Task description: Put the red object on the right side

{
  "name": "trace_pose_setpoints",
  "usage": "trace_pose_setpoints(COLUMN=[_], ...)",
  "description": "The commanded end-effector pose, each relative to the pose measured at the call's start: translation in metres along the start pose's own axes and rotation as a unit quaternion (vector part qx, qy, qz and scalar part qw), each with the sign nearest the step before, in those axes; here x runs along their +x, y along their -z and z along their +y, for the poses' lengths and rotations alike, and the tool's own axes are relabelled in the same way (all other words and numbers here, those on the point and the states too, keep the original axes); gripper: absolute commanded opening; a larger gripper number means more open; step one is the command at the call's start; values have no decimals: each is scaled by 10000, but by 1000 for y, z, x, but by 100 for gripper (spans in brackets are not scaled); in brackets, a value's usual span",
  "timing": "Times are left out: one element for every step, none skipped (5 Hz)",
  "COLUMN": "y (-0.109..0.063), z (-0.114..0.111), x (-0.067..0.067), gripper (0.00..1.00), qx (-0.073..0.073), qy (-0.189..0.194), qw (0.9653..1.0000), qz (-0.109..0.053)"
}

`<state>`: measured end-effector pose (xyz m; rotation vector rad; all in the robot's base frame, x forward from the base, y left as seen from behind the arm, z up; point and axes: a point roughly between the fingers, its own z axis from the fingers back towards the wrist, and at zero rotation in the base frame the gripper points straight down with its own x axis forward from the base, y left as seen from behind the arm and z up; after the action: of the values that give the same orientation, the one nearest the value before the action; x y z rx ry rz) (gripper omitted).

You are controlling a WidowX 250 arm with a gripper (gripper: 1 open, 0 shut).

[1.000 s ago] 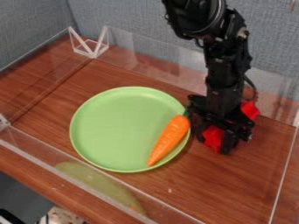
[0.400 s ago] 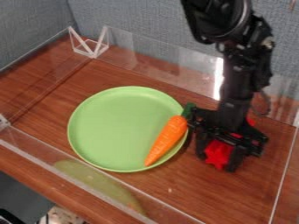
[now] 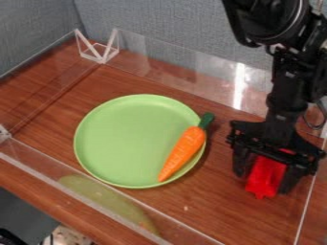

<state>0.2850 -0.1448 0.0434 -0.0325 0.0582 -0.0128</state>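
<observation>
Now the black claw stands with jaws spread around the bright red ridged plastic bar, which is held low over the brown wooden table right of the round green plate bearing 1 orange carrot.

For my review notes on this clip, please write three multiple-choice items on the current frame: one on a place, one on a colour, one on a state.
1. Where does the carrot lie?
A. On the right edge of the green plate
B. On the bare table at the far left
C. Inside the clear stand at the back

2. What colour is the object between the gripper's fingers?
A. Blue
B. Red
C. Yellow

3. How is the red object positioned?
A. Resting on the plate
B. Low over the table, right of the plate
C. Lying on the carrot

Answers: 1 A, its tip reaches inward from the rim; 2 B, bright red shows there; 3 B, it is clear of the plate.
</observation>
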Motion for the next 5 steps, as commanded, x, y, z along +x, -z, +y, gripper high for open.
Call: trace_pose_setpoints(y=[-16,-9,-16,-25,-25], z=[-7,-8,0,7,12], x=[0,-1,-7,-13,-16], gripper=[100,100,100,100,100], qx=[-109,-59,-9,52,88], qy=[-46,-161,-349,-531,-493], qw=[9994,9994,9990,9982,9982], qz=[-321,-302,-280,-283,-337])
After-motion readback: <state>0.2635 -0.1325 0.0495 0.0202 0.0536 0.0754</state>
